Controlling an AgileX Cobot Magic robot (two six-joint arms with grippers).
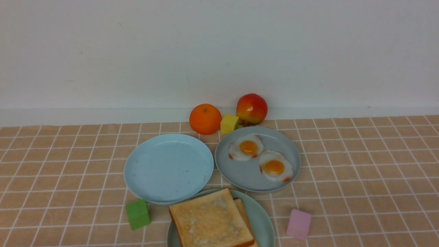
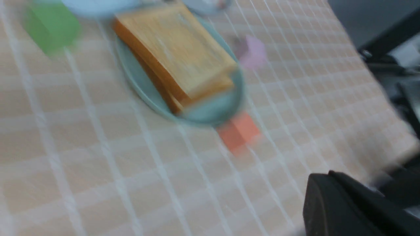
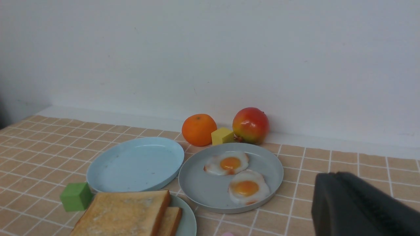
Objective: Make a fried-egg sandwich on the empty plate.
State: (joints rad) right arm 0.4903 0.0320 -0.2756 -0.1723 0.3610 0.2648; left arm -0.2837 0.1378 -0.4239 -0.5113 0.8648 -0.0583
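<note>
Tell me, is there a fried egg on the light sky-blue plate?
No, the light sky-blue plate is bare; both white fried eggs lie on the grey-blue plate.

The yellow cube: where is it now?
In the front view the yellow cube sits at the back of the table, between the orange and the red-yellow fruit, just behind the grey-blue egg plate.

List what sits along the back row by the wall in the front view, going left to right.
Orange → yellow block → red-yellow apple.
</note>
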